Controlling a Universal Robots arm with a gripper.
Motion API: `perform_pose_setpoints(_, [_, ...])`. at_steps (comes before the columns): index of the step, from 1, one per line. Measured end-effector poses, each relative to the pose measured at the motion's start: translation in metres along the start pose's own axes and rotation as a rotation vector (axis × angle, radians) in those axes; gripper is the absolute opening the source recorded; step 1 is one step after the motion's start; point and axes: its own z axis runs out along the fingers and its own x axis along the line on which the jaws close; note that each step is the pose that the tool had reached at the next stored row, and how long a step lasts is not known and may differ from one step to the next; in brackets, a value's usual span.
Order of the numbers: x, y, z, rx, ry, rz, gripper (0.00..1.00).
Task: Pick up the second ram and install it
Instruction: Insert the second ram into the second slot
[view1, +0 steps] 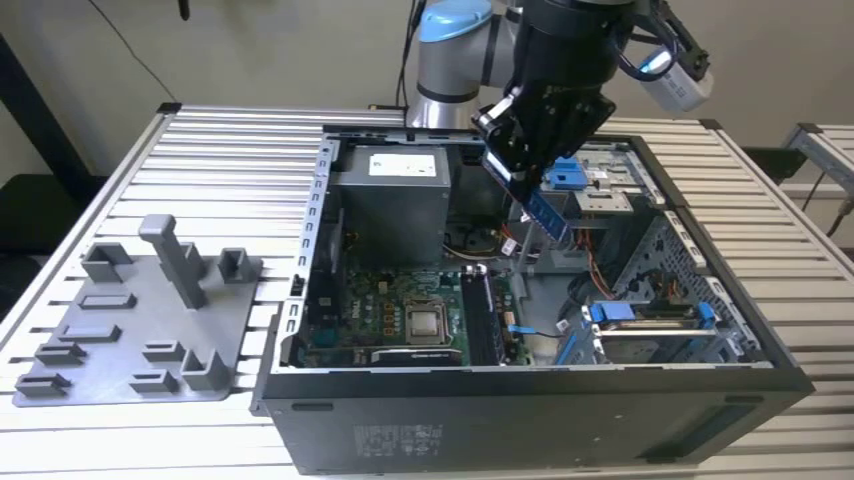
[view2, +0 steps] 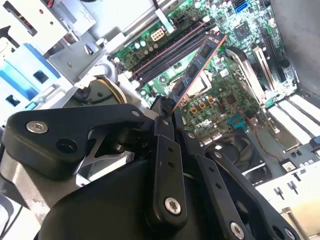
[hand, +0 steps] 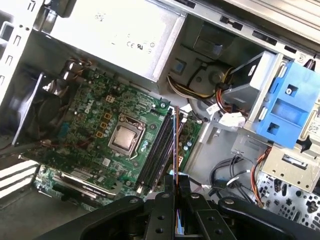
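Fingers (view2: 164, 130) pinch the middle of the second ram (view2: 197, 65), held over the open computer case (view1: 534, 400); the stick's long axis runs roughly along the memory slots (hand: 157, 150) lying below it.

Arm (view1: 447, 45) angled downward — gripper (view2: 167, 106) clamped on the second ram (view2: 200, 59)
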Motion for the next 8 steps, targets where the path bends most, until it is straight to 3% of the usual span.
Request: perform_pose_setpoints(8, [0.0028, -0.0071, 0.0059, 0.0011, -0.0046, 0.036, 0.15])
